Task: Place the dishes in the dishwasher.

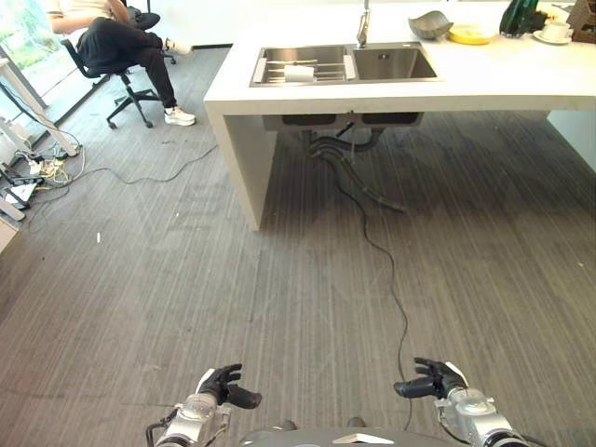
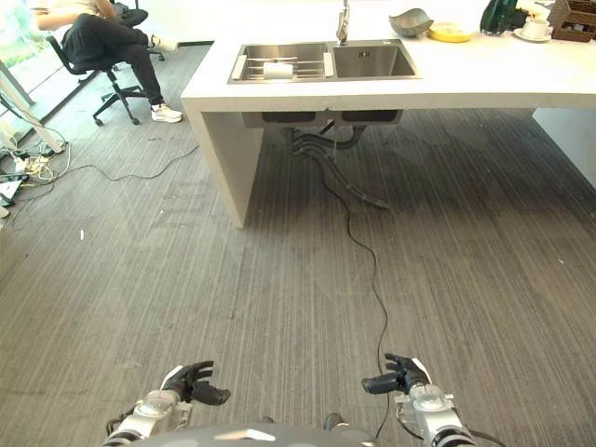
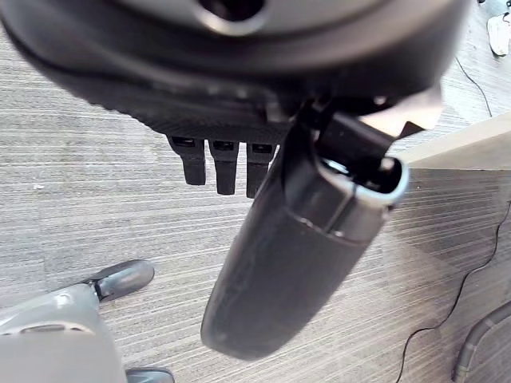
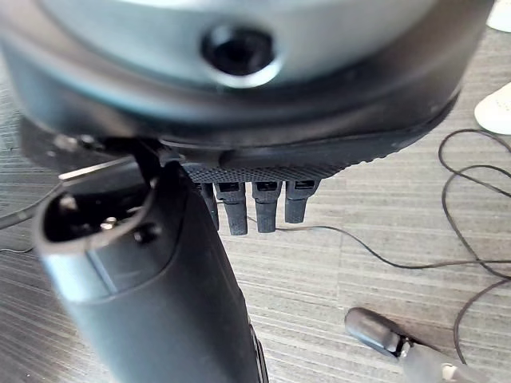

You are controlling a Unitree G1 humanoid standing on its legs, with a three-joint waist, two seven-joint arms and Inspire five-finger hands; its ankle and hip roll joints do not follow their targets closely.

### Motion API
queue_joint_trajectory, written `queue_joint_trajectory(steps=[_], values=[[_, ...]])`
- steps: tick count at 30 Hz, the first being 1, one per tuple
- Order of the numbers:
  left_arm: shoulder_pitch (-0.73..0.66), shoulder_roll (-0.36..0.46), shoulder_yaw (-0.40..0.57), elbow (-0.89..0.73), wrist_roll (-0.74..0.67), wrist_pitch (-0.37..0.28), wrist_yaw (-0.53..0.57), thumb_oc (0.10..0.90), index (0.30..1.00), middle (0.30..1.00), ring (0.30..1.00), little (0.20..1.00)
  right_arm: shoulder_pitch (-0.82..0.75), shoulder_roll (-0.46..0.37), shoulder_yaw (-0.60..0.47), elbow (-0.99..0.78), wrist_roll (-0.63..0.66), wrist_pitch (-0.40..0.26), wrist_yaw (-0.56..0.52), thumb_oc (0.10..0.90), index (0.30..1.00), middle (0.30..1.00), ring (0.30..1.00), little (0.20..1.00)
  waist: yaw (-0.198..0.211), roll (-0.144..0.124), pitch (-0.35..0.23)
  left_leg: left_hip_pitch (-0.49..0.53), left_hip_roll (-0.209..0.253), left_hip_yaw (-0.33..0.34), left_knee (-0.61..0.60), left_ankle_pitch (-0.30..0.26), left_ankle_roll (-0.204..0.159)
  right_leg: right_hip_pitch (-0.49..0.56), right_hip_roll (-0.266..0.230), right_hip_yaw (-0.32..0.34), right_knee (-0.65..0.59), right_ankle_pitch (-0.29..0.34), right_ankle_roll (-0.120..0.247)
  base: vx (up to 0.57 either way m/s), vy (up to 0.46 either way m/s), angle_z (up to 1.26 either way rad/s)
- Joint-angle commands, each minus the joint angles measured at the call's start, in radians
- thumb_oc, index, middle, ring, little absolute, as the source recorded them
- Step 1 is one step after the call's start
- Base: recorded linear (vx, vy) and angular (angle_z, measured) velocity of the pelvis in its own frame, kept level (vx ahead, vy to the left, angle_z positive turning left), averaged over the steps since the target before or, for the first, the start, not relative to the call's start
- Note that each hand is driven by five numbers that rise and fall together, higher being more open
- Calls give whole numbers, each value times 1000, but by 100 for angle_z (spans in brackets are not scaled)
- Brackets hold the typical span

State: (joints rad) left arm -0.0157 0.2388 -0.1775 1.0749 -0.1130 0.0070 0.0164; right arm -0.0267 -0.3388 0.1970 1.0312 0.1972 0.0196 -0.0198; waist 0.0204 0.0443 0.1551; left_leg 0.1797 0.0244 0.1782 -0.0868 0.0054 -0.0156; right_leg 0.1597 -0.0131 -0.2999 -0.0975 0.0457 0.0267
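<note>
Both the left hand (image 1: pixel 222 385) and the right hand (image 1: pixel 430 378) are held empty, fingers relaxed, low over the floor (image 1: pixel 307 279). The dishes, a grey bowl (image 1: pixel 429 24) and a yellow plate (image 1: pixel 470 35), lie far off on the bench (image 1: pixel 521 70). A trip could be caused by the cable (image 1: pixel 384 250) crossing the way.

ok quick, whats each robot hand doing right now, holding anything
Left robot hand: empty, fingers loosely relaxed, open, low over the grey striped floor.
Right robot hand: the same, open and holding nothing.
</note>
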Motion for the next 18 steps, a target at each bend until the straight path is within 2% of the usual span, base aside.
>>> queue_joint_trajectory(steps=[1,8,18], values=[[-66,-5,-26,67,-12,-34,10,800,900,900,900,900,-42,8,7,33,15,-34,-7,800,900,900,900,900,7,-30,-40,-39,29,-13,-1,-24,-72,-17,-116,16,10,-44,158,0,0,0],[-50,-19,-18,100,-16,-31,0,800,900,900,900,900,-17,21,0,99,14,-36,-6,800,900,900,900,900,6,-33,-40,-62,27,-25,-1,-16,-72,-37,-116,16,10,-39,157,-6,-1,2],[-43,-21,-11,81,-47,-33,-2,800,900,900,900,900,-8,30,-6,92,32,-38,-10,800,900,900,900,900,7,-36,-44,-66,23,-35,-1,-18,-72,-37,-117,19,10,-42,156,0,-1,3]])
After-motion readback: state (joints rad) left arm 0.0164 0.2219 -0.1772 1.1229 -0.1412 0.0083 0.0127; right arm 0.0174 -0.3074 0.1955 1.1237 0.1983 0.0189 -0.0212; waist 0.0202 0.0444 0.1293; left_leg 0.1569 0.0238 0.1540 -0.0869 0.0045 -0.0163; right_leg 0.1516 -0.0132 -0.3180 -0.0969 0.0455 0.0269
